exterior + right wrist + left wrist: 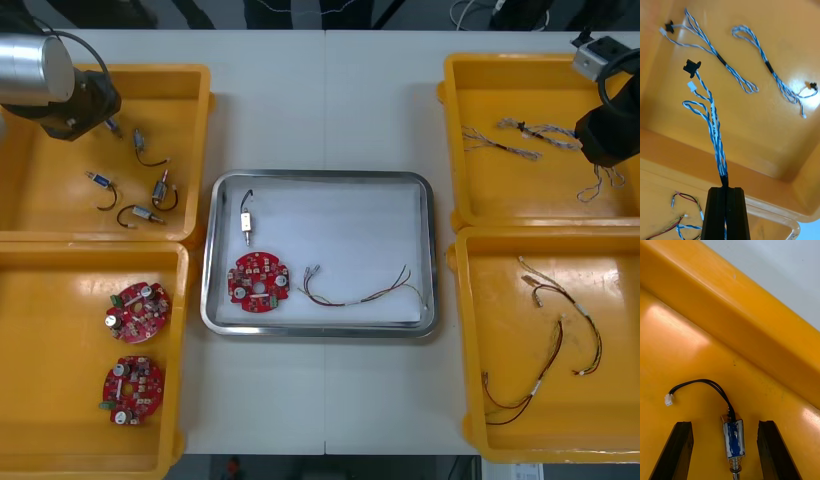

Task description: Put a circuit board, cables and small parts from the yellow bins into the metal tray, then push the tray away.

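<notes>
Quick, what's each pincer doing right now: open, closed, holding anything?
Left pincer: open, astride a small metal part.
Right pincer: closed on a blue and white cable.

Bright, even light covers the worktop, seemingly from overhead. The yellow bins throw only thin, soft shadows along their inner walls, and the metal tray gleams along its rim. In the right wrist view a white glare spot sits on the bin floor beside a twisted blue and white cable. In the left wrist view pale highlights lie there, and the small metal part casts a faint shadow
</notes>
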Controlling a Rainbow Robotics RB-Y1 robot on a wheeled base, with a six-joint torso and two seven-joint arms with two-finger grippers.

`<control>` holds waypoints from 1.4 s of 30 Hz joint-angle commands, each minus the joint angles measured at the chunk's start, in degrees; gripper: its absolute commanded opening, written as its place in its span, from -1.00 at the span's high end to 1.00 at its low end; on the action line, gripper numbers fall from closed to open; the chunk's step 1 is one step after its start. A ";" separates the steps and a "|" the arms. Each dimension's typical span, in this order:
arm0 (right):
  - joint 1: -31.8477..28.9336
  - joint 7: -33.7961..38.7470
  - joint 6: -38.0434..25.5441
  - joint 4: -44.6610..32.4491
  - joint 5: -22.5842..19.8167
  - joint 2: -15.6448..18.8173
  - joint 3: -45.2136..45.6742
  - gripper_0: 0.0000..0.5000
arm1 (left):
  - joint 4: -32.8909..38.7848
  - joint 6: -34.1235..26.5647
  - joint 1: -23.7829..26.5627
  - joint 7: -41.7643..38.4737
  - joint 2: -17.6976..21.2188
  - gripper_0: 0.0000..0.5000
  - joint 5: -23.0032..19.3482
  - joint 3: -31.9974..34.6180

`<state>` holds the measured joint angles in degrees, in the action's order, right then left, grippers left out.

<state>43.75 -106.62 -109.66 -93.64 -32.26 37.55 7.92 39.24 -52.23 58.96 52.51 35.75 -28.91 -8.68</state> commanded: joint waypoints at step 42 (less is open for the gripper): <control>3.71 -2.89 4.19 -21.14 -5.97 -10.39 -34.90 1.00 | -0.92 6.35 -1.48 4.54 -1.83 1.00 -0.71 -2.83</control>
<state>44.98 -105.47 -107.35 -115.28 -40.00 28.79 -24.29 37.52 -46.56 58.30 52.57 34.30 -29.09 -10.97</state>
